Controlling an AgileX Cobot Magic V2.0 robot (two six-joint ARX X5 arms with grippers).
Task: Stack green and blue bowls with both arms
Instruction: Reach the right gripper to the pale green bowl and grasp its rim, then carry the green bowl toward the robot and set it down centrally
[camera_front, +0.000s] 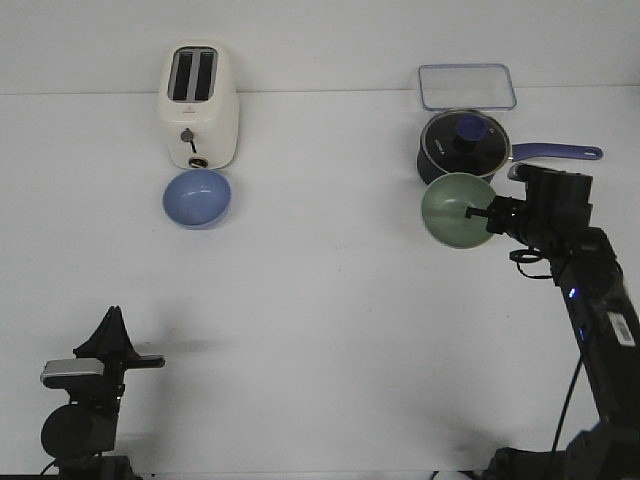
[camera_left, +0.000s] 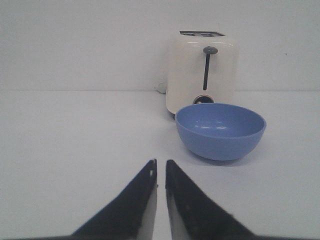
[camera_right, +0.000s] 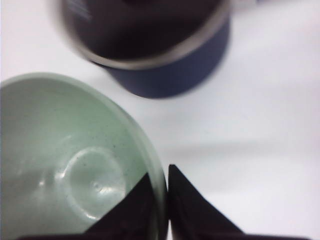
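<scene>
Gripping green bowl (camera_front: 458, 209) rim, right tool (camera_front: 487, 212) beside saucepan (camera_front: 463, 142), left tool (camera_left: 161, 166) closed.

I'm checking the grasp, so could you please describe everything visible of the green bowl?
The green bowl is small, round, pale sage, with a smooth, faintly speckled glossy inside. It is empty and tilted, its opening toward the front camera. The right gripper pinches its rim, one finger inside, one outside. It sits just before the navy saucepan.
</scene>
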